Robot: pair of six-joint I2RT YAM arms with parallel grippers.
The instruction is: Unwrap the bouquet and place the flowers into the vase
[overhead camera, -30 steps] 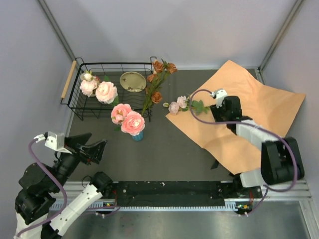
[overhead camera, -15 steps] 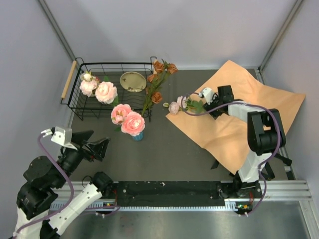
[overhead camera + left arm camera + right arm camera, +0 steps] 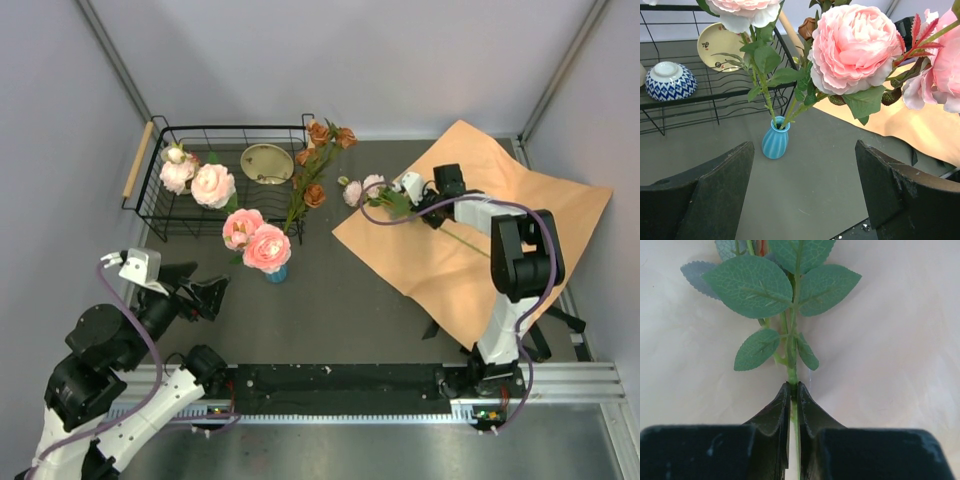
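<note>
Over the last second the right pincer [image 3: 793,390] has closed on the thin green stem [image 3: 792,371] of a small sprig, just below its leaves [image 3: 751,286], and the fingers now meet around it. The sprig's pale pink and cream blooms [image 3: 360,189] have shifted toward the far side of the worktop [image 3: 350,300]. They sit just off the left edge of the orange-tan paper [image 3: 530,205], which lies spread flat on the right. The rest of the stem trails back across the paper under the arm. Whether the sprig is lifted clear of the paper cannot be told. The left pincer [image 3: 803,155] has crept a little to the right and hangs wide open, gripping nothing, near the front left. The teal vase [image 3: 775,143] stands upright on the worktop ahead of it, just in front of the wire basket [image 3: 230,128]. Two large pink peonies [image 3: 266,247] stand in the vase. Rust-orange roses [image 3: 319,133] rise beside the basket's right end; whether their stem reaches the vase cannot be told. More pink flowers [image 3: 196,180] stand in the vase, their blooms above the basket, which holds a small plate [image 3: 267,163] and a blue-and-white bowl [image 3: 667,80].
</note>
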